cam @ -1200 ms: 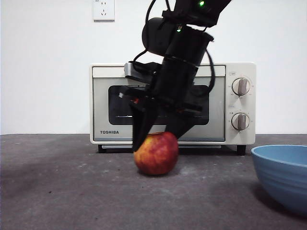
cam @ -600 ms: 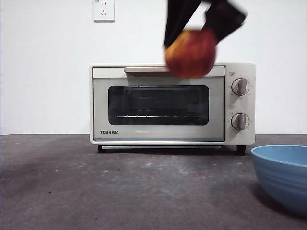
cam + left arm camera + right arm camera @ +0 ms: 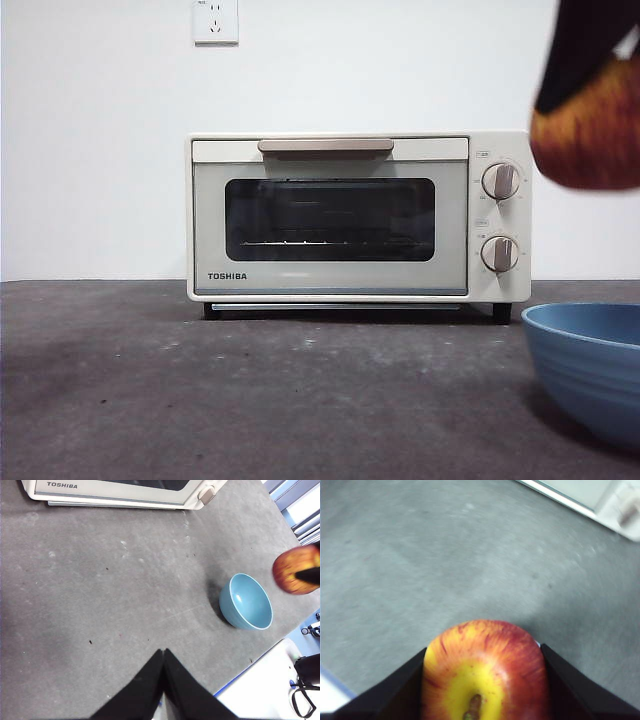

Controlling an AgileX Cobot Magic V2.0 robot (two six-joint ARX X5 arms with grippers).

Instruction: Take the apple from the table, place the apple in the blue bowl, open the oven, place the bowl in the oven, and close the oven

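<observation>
My right gripper [image 3: 482, 680] is shut on the red and yellow apple [image 3: 485, 672] and holds it in the air. In the front view the apple [image 3: 590, 130] is a blur at the right edge, high above the blue bowl [image 3: 590, 365]. From the left wrist I see the apple [image 3: 296, 571] hanging above and just beside the bowl [image 3: 246, 601]. The cream oven [image 3: 360, 218] stands at the back with its door closed. High over the table [image 3: 100, 595] my left gripper [image 3: 163, 652] is shut with nothing in it.
A wall socket [image 3: 216, 20] sits on the white wall behind the oven. The table's edge [image 3: 260, 652] runs close beside the bowl, with a white surface [image 3: 270, 690] beyond it.
The right gripper lifted the apple off the table in front of the oven and carried it up and to the right, over toward the bowl. The oven and bowl have not moved.
</observation>
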